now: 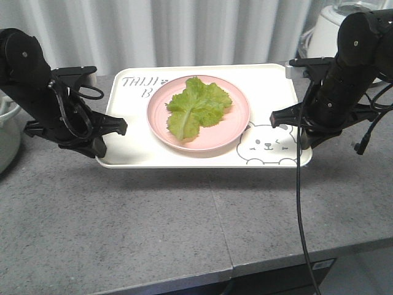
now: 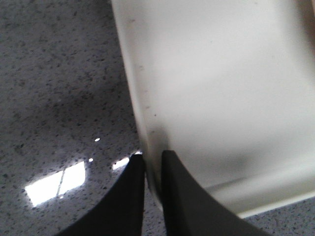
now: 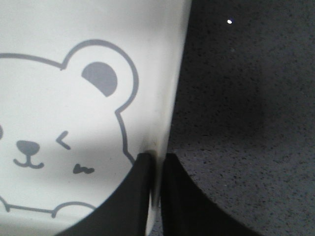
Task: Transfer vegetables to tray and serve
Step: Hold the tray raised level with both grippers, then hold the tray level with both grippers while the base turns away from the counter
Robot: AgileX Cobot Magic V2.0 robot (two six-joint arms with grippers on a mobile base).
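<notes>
Centrally on tray [image 1: 130, 126]: plate [image 1: 238, 123] with lettuce [image 1: 196, 106]

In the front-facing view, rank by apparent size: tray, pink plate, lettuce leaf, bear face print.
1. tray
2. pink plate
3. lettuce leaf
4. bear face print: about as wide as the leaf but shorter, and nearer the camera, so this last pair is unsure.

Looks like a kitchen, prob. home-style: grey speckled stone counter [image 1: 184, 233] w/ a seam, white appliance [image 1: 325, 34] at back right, pale round vessel [image 1: 6, 135] at left edge, pleated white curtain [image 1: 184, 31] behind. Food out too: lettuce leaf [image 1: 196, 106] on pink plate [image 1: 239, 120], on bear-print tray [image 1: 129, 123].
</notes>
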